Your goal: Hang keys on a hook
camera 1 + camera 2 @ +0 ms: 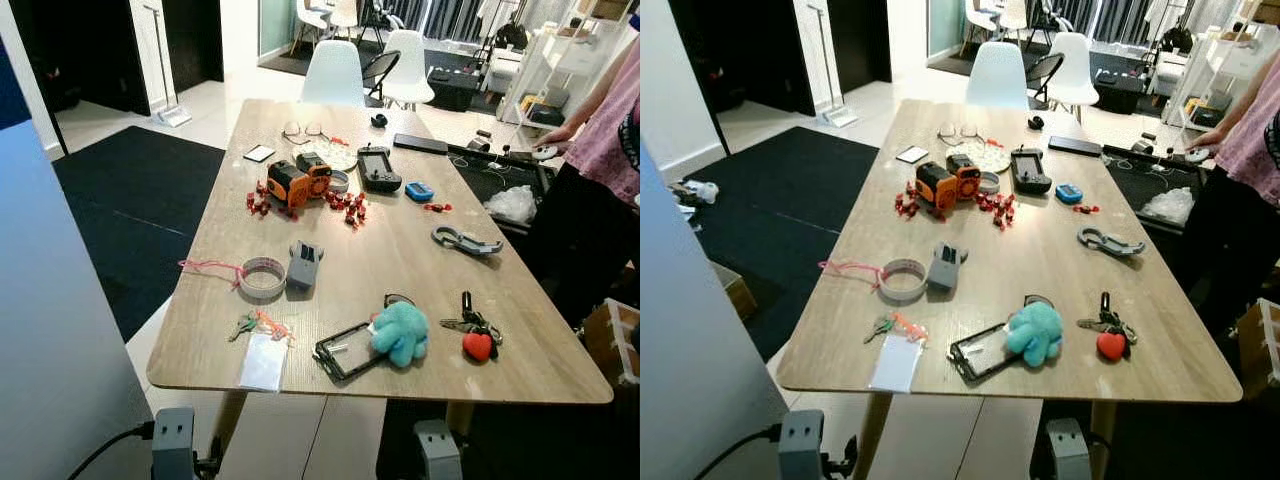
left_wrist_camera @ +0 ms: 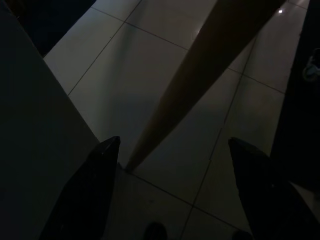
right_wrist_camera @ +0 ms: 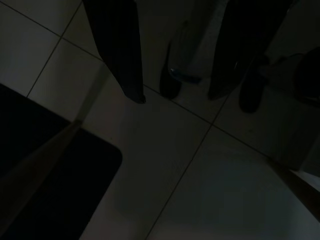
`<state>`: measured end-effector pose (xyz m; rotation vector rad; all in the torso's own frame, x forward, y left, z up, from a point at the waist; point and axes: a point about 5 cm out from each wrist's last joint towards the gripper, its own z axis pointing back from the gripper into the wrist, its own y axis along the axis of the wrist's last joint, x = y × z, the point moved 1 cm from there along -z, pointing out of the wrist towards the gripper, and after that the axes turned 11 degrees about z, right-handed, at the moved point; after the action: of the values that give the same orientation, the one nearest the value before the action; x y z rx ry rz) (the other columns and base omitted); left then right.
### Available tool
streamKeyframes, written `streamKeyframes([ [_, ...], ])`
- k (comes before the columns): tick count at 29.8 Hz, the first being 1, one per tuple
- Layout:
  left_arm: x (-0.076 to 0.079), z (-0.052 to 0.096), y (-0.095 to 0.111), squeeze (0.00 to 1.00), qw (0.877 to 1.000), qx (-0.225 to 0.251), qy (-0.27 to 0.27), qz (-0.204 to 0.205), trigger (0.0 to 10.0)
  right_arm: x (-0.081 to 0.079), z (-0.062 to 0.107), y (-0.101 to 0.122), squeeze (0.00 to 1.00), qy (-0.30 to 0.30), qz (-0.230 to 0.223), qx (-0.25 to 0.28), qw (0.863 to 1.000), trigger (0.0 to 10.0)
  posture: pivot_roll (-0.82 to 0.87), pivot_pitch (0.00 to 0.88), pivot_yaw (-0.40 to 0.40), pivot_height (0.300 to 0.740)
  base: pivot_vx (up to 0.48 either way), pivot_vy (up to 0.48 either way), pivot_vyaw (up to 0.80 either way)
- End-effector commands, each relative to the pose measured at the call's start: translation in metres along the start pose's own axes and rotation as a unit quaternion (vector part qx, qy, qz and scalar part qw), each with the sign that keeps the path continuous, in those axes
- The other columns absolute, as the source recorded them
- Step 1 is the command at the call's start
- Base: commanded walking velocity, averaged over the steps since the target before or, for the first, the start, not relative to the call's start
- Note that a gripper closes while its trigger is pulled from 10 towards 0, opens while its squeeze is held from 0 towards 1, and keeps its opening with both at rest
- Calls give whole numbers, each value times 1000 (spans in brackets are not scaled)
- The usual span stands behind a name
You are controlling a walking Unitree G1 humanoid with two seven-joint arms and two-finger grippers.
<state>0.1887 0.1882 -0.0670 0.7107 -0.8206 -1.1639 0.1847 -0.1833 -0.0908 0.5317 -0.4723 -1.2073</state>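
The bunch of dark metal keys with a red heart fob [image 1: 473, 330] lies on the wooden table [image 1: 400, 250]. It looks light, loose and jingly; best pinched at the ring. Both the left gripper [image 2: 170, 165] and right gripper [image 3: 175, 95] hang spread wide, empty.

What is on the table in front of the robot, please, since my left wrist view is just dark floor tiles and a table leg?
Observer: Two key bunches lie near the front edge of the wooden table. The keys with a red heart charm are toward the right.
Operator: Thank you, and where is the other bunch?
Observer: The keys with an orange tag lie toward the left, just above a clear plastic sleeve.
Operator: Is anything between the two bunches?
Observer: Yes, a teal plush toy sits between them, touching a black-framed card holder.
Operator: Is anybody close by?
Observer: A person in a pink top stands at the table's right side.
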Motion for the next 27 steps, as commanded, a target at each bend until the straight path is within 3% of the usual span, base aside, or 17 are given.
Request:
streamKeyframes([
  [1, -2, 0, 0, 0, 1000, 0, -5, -5, 10000, 2, 1, -5, 0, -2, 5, -10, 1000, 10000, 49, 16, -84, 740, 0, 0, 0],
  [20, 0, 1, -5, 0, 1000, -17, -21, -14, 10000, 3, 7, -22, 0, -16, -19, -26, 999, 10000, 36, 28, -66, 740, 0, -474, 0],
  [27, -4, 1, -6, 0, 999, -28, -15, -22, 10000, 5, 8, -24, 0, -20, -23, -30, 999, 10000, 39, 32, -64, 740, 0, 0, 0],
])
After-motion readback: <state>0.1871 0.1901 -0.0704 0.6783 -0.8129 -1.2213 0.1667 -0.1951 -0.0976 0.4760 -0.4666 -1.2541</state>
